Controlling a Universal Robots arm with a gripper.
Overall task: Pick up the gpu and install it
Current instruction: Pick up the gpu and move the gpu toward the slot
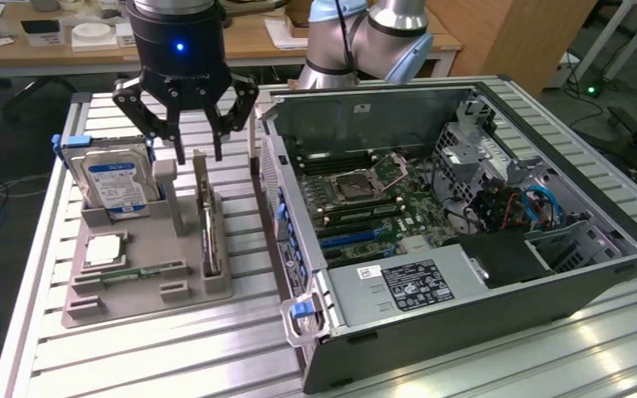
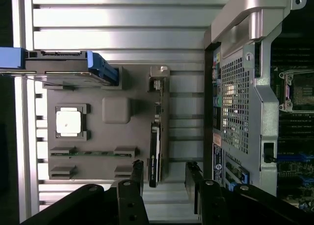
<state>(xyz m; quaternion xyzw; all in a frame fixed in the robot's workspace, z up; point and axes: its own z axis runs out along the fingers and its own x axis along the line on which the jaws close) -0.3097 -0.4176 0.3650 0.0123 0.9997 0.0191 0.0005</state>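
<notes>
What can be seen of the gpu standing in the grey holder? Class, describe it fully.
The gpu is a thin, flat, dark card standing on its long edge in a slot of the grey holder, beside the open computer case. One end looks paler, perhaps a metal bracket. In the wrist view it appears edge-on as a narrow strip. Only the slot walls touch it. The open end effector hangs just above that end, not gripping.

Hard drive (image 1: 114, 181) in grey holder (image 1: 136, 300), processor chip (image 1: 105, 249), open computer case (image 1: 496, 319)
</notes>
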